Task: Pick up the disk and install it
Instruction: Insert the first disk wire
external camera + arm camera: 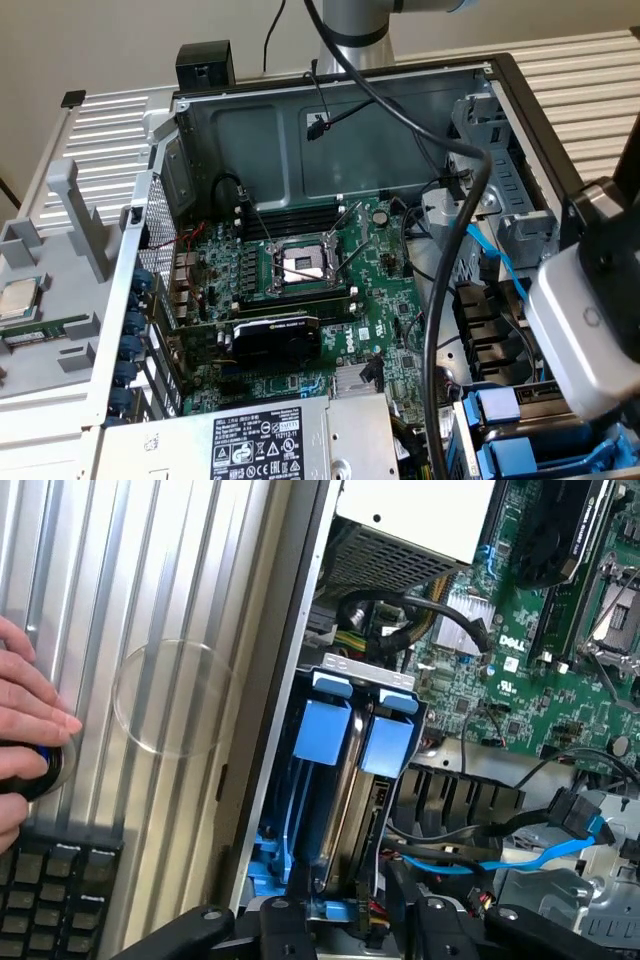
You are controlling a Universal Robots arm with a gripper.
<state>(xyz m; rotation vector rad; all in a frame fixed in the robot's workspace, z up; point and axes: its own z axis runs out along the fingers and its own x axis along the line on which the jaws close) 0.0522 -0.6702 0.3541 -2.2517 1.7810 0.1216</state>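
Jaws of the gripper (345,905) straddle the disk (388,745); clamped or released cannot be told. A hand (25,715) lies beside a keyboard (55,890); the disk stands in the drive bay (368,670), just beside another blue-carrier drive (325,730), near the motherboard (520,670).

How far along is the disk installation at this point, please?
Looks nearly done: one blue-carrier drive stands beside a second carrier in the case's drive cage. In hand: the gripper is poised directly over them. Left: whether either is fully seated cannot be told.
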